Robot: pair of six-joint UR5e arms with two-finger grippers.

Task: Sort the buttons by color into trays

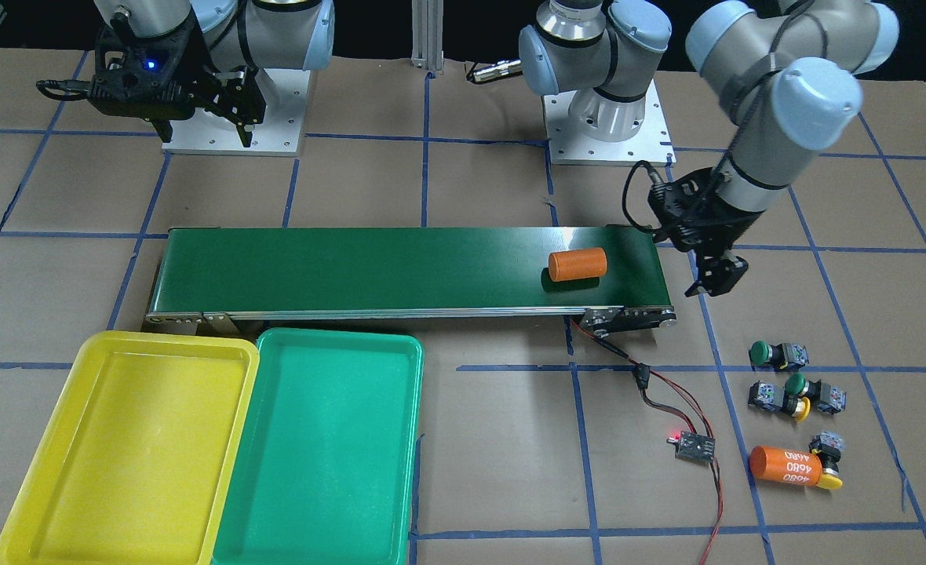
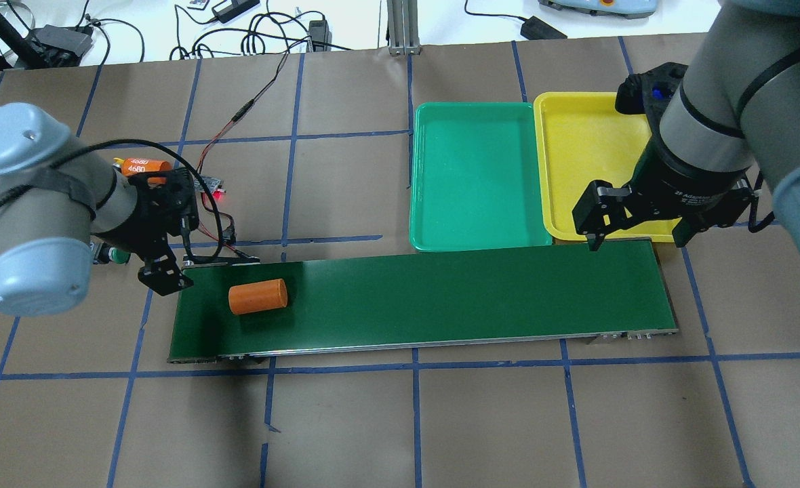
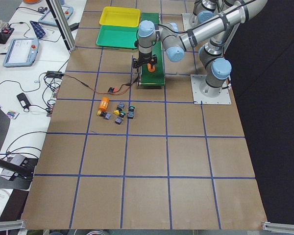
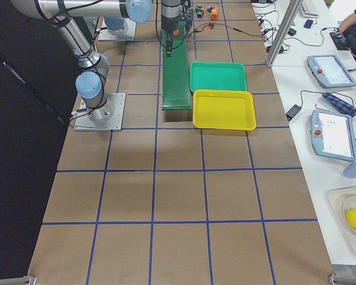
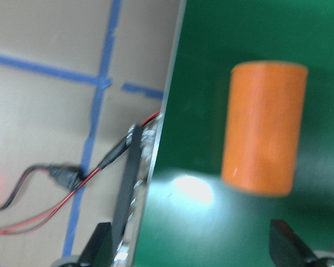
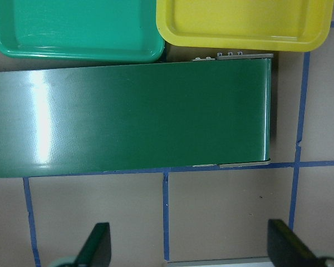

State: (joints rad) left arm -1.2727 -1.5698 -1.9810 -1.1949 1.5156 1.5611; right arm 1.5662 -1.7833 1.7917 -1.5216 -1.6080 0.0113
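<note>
Several buttons lie on the brown table beyond the conveyor's end: a green-capped button (image 1: pixel 777 355), a green and yellow pair (image 1: pixel 797 395), and a yellow-capped button (image 1: pixel 827 469) against an orange cylinder. The yellow tray (image 1: pixel 125 447) and the green tray (image 1: pixel 322 447) sit side by side, both empty, also seen as the green tray (image 2: pixel 478 176) and the yellow tray (image 2: pixel 590 156). My left gripper (image 1: pixel 716 278) hangs open and empty over the conveyor's end (image 5: pixel 192 250). My right gripper (image 2: pixel 637 237) is open and empty above the belt's other end, near the trays (image 6: pixel 189 250).
A long dark-green conveyor belt (image 2: pixel 441 298) carries a plain orange cylinder (image 2: pixel 257 296) close to the left gripper. A second orange cylinder marked 4680 (image 1: pixel 785 464) lies among the buttons. A small controller board with a red light (image 1: pixel 692 446) and red-black wires runs from the belt.
</note>
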